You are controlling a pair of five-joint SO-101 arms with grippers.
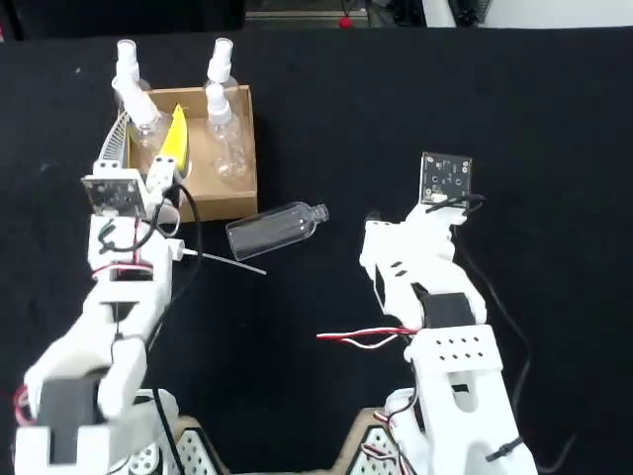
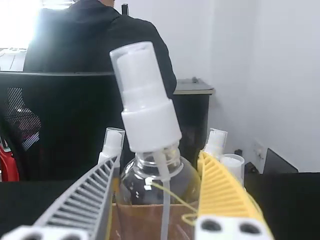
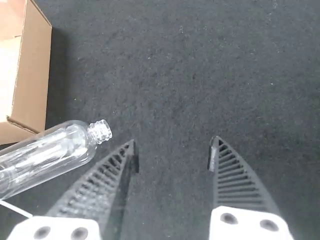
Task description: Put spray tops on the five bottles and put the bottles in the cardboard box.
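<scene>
evidently the left gripper [image 2: 158, 165] clamps a capped bottle [image 2: 150, 115] upright over the cardboard box [image 1: 223, 203] near the counter's far left corner, ready to lower in. an uncapped bottle [image 1: 272, 228] lies beside the box, lacking its top; the right gripper [image 3: 172, 150] hangs wide near its neck.

The left claw [image 2: 160, 160] is clamped on a sprayer-topped bottle [image 2: 150, 120]. Its fingers [image 2: 220, 195] cover the bottle's sides, and the picture's bottom edge cuts off the body below the shoulder. From above, that claw and the left arm [image 1: 124, 287] hide part of the floor of the cardboard box [image 1: 213, 193] by the tabletop's far left corner. The capless bottle [image 3: 50, 152] loses its base to the right wrist view's edge, and the box is cut down to one corner there. A thin white tube [image 1: 232, 263] runs under the left arm, its near end hidden.
</scene>
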